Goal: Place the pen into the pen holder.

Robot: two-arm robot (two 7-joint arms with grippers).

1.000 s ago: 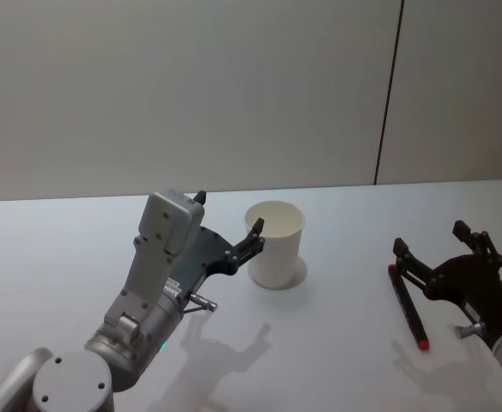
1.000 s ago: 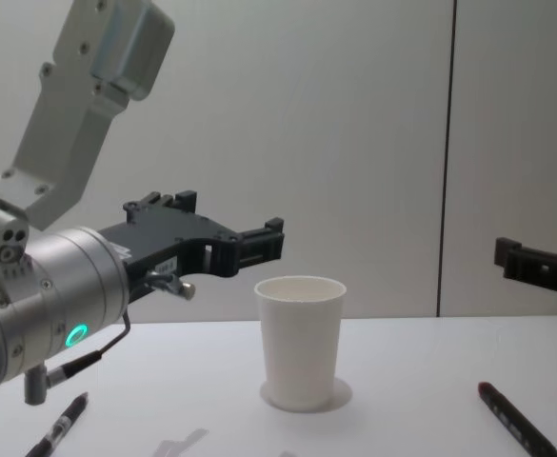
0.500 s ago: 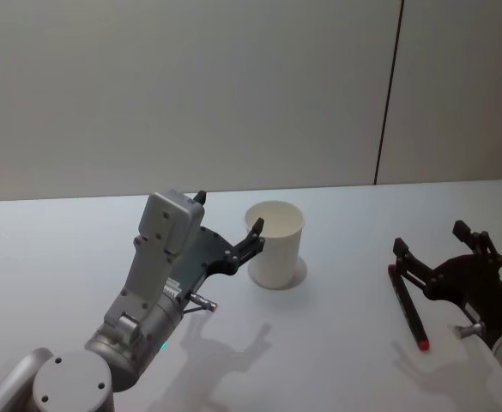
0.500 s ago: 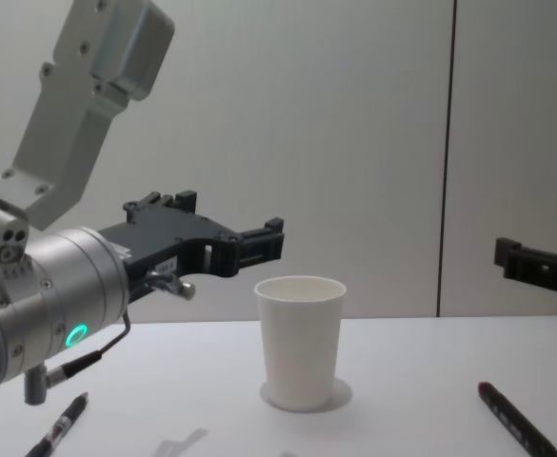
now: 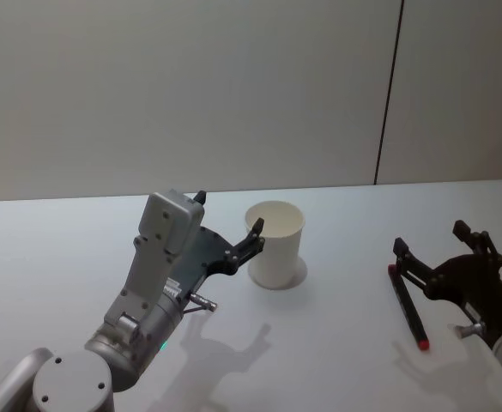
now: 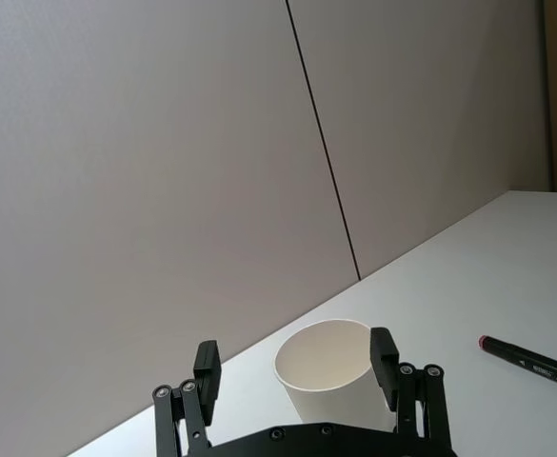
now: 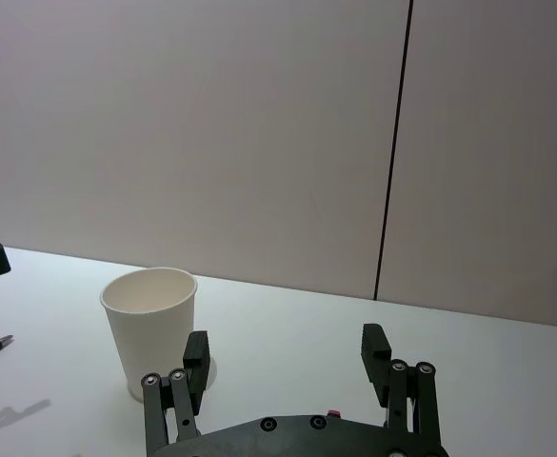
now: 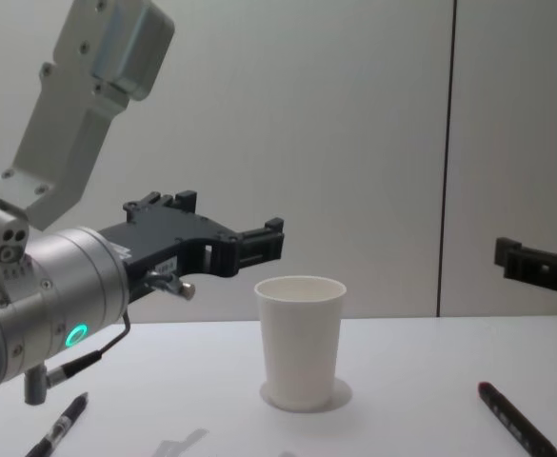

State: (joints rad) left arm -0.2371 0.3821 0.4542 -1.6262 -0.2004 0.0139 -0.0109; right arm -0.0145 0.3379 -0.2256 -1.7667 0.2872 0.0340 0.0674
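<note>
The pen holder (image 5: pixel 275 245), a plain white paper cup, stands upright and empty on the white table (image 5: pixel 336 369), near the middle of the head view; the chest view (image 8: pixel 301 338) shows its tapered side and rolled rim

The left gripper (image 5: pixel 229 213) hangs at the cup's 9 o'clock, raised off the table at about rim height. Its fingers are spread wide with nothing between them, and the finger (image 5: pixel 256 228) nearer the cup sits just beside the rim; I cannot tell whether it touches. In the left wrist view the two fingertips of the left gripper (image 6: pixel 295 354) frame the cup (image 6: pixel 333 381), which lies beyond them

A red-ended pen (image 5: pixel 408 306) lies flat on the table at the cup's 4 o'clock, well apart from it, with one end pointing away from the robot. The right gripper (image 5: pixel 429 238) hovers at the cup's 3 o'clock, over the pen's far end, fingers wide apart and holding nothing; the right wrist view (image 7: pixel 286 343) shows the same open gap, with the cup (image 7: pixel 154 324) off at 10 o'clock

A black pen (image 8: pixel 59 428) lies on the table at the cup's 8 o'clock in the chest view, under the left arm
</note>
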